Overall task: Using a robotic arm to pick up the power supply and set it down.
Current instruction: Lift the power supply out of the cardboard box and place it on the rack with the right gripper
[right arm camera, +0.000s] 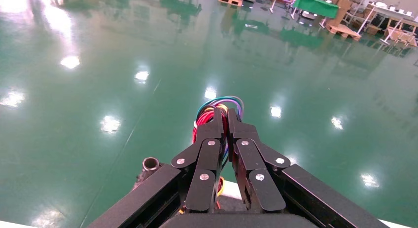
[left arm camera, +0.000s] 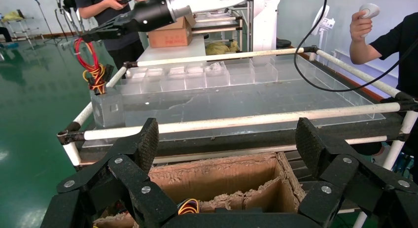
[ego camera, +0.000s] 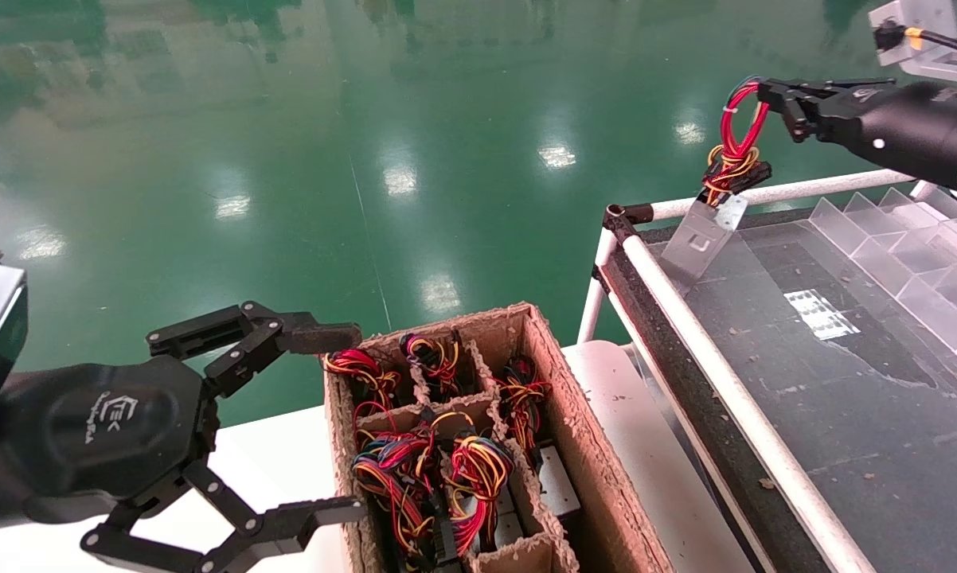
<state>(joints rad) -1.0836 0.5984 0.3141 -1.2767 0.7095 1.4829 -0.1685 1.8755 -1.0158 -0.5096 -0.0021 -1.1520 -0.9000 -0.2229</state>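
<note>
Fingers of the black linkage right gripper (ego camera: 765, 89) pinch the red wire loop of the small silver-grey metal power supply (ego camera: 705, 232), dangling it at the white-railed rack's (ego camera: 709, 362) near corner. Left gripper (ego camera: 331, 422) hangs spread wide, empty, beside the brown cardboard divider box (ego camera: 582, 446).

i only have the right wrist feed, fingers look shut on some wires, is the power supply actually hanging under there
Observer: Yes. In the head view the right gripper holds the red wire loop, and the power supply hangs tilted below it.
Operator: is it over the box or the table
Observer: Over the near corner of the railed table; its lower edge looks to be at the surface, just inside the white rail.
Operator: where's the left arm
Observer: The left gripper is open beside the cardboard box, which holds more wired units.
</note>
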